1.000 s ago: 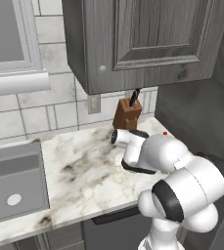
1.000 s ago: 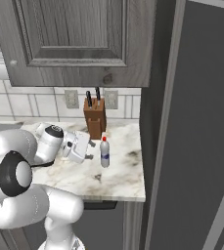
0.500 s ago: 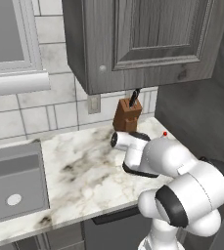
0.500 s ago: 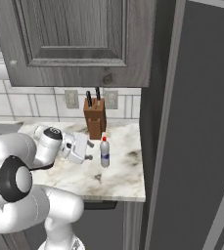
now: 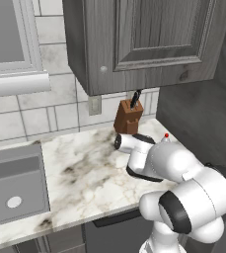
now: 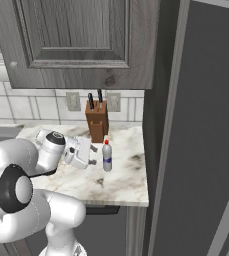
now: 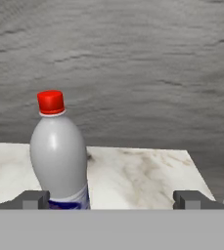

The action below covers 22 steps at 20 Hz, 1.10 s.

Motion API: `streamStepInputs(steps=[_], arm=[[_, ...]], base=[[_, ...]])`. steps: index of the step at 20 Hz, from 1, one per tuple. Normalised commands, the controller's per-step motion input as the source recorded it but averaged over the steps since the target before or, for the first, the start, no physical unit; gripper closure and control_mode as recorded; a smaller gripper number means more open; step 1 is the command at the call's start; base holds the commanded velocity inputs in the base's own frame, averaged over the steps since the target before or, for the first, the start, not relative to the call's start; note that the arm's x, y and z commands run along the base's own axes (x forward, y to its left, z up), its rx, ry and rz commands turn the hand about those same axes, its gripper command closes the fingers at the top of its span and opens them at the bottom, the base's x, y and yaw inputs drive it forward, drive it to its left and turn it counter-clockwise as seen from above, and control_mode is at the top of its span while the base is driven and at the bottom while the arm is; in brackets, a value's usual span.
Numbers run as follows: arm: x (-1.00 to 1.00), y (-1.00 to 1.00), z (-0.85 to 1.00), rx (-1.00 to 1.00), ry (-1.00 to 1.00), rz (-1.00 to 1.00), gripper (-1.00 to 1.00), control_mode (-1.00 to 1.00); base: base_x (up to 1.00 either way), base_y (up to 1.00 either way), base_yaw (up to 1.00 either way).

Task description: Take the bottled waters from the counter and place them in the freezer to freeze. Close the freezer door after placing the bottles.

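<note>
Bottle (image 7: 59, 156) just ahead of the finger tips (image 7: 35, 199): smooth translucent whitish plastic, soft sheen; cap glossy red plastic. Counter (image 6: 121, 175) under the tool: polished marble-look slab, white with dark grey-brown veining. Knife block (image 6: 97, 121) behind the tool: brown wood, matt. Wall cabinet (image 5: 149, 37) above: dark grey wood grain, matt. Finger tips: dark, matt. Panel (image 7: 133, 73) beyond the bottle: grey, streaked grain, dull.

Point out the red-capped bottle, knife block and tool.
red-capped bottle (image 7: 59, 156), hand view, on its body
knife block (image 6: 96, 124), right base view, front face
tool (image 7: 112, 200), hand view, midway between fingertips
</note>
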Motion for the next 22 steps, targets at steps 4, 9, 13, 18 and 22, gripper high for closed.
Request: streamStepInputs(steps=[4,9,13,18,22], arm=[[0.01,0.03,0.00,0.00,0.07,0.03,-1.00,-1.00],[0.10,0.02,0.00,0.00,0.05,0.00,-1.00,-1.00],[0.20,0.06,0.00,-0.01,0.04,0.00,-1.00,-1.00],[0.13,0.20,0.00,-0.04,0.05,0.00,-1.00,-1.00],[0.21,0.13,0.00,-0.05,0.04,0.00,-1.00,-1.00]], base=[[0.00,0.00,0.00],[0.00,0.00,0.00],[0.00,0.00,0.00],[0.00,0.00,0.00],[0.00,0.00,0.00]])
